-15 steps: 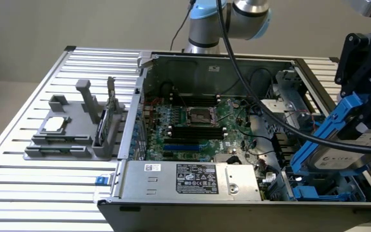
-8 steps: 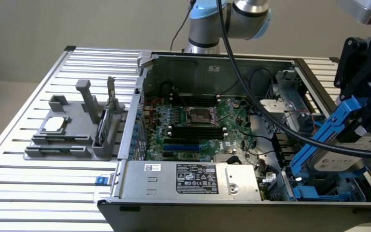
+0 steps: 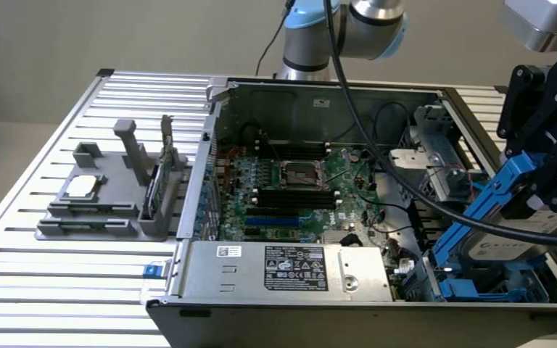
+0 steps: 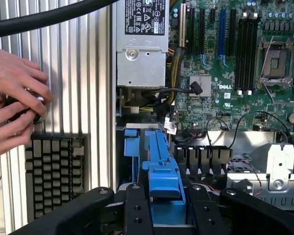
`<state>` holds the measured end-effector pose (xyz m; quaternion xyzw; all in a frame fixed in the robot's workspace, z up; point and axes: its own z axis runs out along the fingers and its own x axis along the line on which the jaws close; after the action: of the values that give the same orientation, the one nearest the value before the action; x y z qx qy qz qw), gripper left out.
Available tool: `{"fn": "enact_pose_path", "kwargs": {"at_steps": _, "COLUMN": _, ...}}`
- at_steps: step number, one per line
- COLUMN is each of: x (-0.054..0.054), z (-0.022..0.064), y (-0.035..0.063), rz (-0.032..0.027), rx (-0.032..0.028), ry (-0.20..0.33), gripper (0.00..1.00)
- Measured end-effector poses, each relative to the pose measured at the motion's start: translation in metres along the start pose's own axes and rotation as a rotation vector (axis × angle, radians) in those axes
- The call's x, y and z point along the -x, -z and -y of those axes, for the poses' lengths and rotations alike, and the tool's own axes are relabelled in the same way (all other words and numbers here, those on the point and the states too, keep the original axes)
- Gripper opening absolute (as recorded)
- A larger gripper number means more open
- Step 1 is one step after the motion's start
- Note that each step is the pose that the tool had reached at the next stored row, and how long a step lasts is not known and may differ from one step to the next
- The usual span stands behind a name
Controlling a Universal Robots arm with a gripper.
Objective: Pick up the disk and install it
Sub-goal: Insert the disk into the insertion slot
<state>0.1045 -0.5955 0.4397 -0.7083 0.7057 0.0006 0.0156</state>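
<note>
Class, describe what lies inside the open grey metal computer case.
A green motherboard, a silver power-supply box with white label, and blue drive brackets. The blue-framed silver hard drive, gripped by the tool, covers the bay floor beneath it.

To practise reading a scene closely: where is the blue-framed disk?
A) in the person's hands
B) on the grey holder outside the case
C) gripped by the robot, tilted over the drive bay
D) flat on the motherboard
C: the gripper clamps the disk by its blue frame, tilted above the drive bay.
</note>
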Motion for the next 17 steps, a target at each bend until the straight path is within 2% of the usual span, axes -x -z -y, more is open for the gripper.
{"fn": "enact_pose_path", "kwargs": {"at_steps": 17, "x": -0.0003, "z": 0.0013, "y": -0.0106, "rz": -0.0012, "rx": -0.0004, "ry": -0.007, "gripper": 0.33}}
